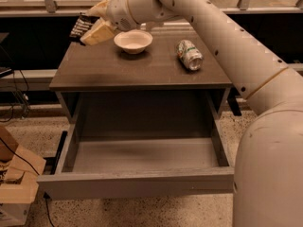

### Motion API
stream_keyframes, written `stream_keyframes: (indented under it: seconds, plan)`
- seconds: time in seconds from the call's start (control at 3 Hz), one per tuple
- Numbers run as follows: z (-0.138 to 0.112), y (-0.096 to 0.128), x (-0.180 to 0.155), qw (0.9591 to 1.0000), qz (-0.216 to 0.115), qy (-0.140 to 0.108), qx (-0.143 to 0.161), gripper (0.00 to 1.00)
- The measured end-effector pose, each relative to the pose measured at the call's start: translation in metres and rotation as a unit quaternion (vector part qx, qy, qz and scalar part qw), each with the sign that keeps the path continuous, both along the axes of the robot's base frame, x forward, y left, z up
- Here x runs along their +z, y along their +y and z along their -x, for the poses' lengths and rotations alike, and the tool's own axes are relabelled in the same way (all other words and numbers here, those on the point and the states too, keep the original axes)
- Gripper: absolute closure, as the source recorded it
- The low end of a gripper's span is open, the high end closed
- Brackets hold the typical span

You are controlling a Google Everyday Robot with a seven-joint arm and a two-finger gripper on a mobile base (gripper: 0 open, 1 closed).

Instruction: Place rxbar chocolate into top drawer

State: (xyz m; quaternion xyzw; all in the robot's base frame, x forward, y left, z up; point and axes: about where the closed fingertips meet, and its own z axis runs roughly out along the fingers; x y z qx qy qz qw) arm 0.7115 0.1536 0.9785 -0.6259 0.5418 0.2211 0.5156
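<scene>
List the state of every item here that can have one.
top drawer: pulled open, nothing visible inside.
rxbar chocolate: clamped in the gripper, off the table.
gripper: shut on the bar, above the table's far left corner.
can: dented, lying on its side on the tabletop.
bowl: upright on the tabletop, looks empty.

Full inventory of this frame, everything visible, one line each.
rxbar chocolate: 1, black with white lettering, table's rear-left corner, at the end effector
bowl: 1, white, table top, rear centre
can: 1, crushed, green-white, table top, right
table: 1, dark brown
top drawer: 1, grey, pulled open
cardboard box: 1, brown, floor, lower left
arm: 1, white, from right
end effector: 1, beige, rear-left corner
</scene>
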Motion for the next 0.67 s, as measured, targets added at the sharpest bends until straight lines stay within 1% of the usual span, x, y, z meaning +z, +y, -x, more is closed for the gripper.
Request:
stream_keyframes:
  seconds: [0.33,0.67]
  plan:
    - [-0.007,0.023,-0.047,0.9955,-0.004,0.093,0.018,1.00]
    - [-0.004,0.026,-0.129,0.9753,0.036,0.216,0.026,1.00]
